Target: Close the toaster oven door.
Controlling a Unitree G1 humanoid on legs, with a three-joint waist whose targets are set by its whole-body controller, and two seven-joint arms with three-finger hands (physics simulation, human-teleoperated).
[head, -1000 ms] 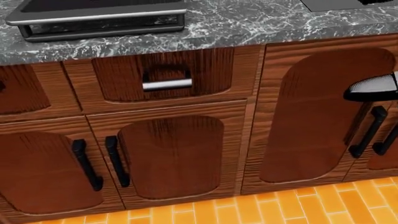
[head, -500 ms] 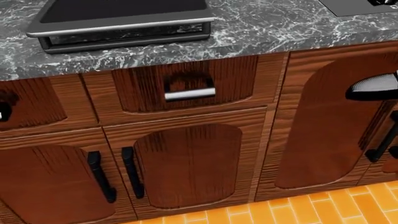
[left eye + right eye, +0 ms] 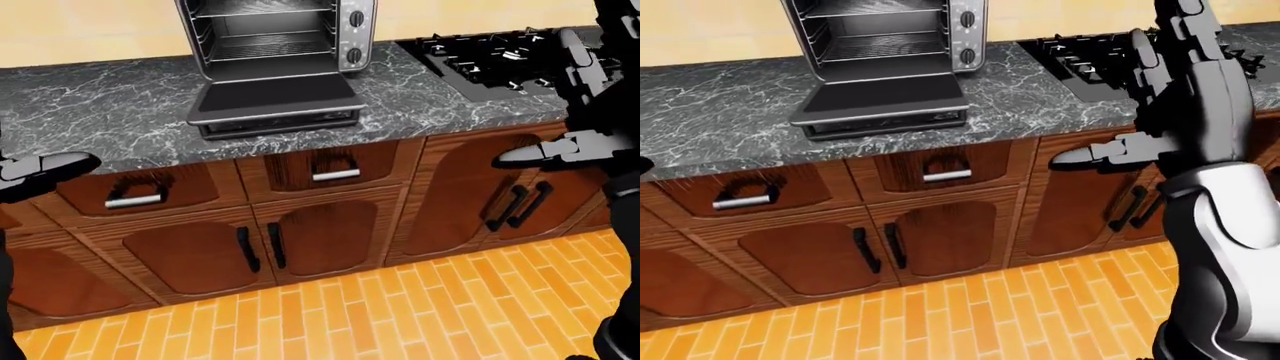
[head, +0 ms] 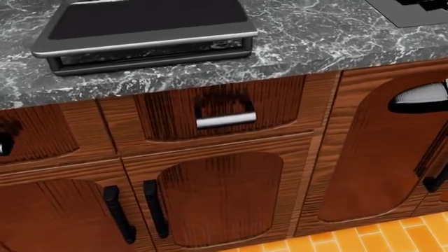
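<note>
The silver toaster oven (image 3: 275,34) stands on the grey marble counter (image 3: 90,112), with bare racks showing inside. Its dark door (image 3: 275,101) hangs fully open and lies flat, the bar handle at the counter's edge; the head view shows only this door (image 4: 143,23). My right hand (image 3: 1110,155) is open with its fingers pointing left. It floats by the cabinets, right of and below the door, touching nothing. My left hand (image 3: 45,166) is open at the left edge, level with the drawers and far from the door.
A black gas stove (image 3: 500,56) is set into the counter right of the oven. Under the counter are wooden drawers with silver handles (image 4: 225,119) and cabinet doors with black handles (image 3: 260,247). An orange tiled floor (image 3: 350,315) lies below.
The camera has moved: in the head view the counter, the open door and the drawer handle slid down and to the right and grew larger. My right hand stays at the right edge.
</note>
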